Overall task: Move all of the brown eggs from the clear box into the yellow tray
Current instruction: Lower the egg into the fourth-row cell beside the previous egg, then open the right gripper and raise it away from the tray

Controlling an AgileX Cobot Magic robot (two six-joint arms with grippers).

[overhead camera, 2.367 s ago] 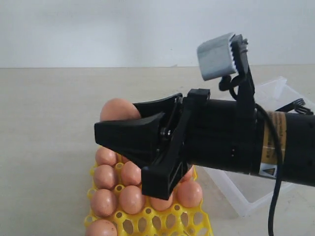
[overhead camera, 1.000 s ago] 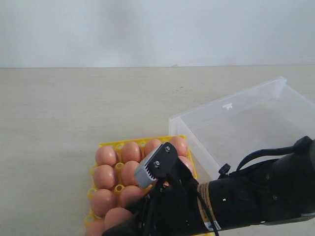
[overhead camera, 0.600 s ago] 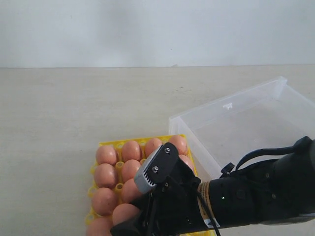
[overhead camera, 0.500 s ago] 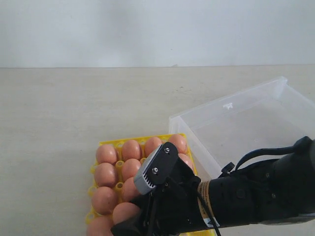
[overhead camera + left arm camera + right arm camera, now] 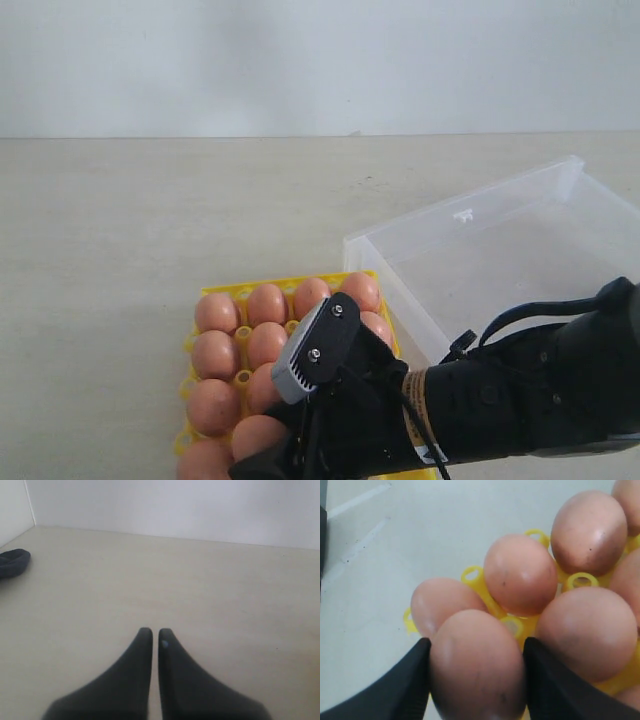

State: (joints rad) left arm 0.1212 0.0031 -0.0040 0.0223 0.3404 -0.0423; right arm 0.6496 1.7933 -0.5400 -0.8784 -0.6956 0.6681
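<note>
As the right hand pinches a brown egg from both sides, egg low over yellow tray — perhaps touching.

- You can count eleven brown eggs in the exterior view. Ten lie in the tray and one egg is between the right jaws. The arm hides part of the tray, so the full number cannot be told.
- You have one yellow tray, on the near left.
- You have one clear box, to the right of the tray.
- You have two sets of jaws. Only one arm shows in the exterior view.
- One dark rounded thing lies on the worktop.
</note>
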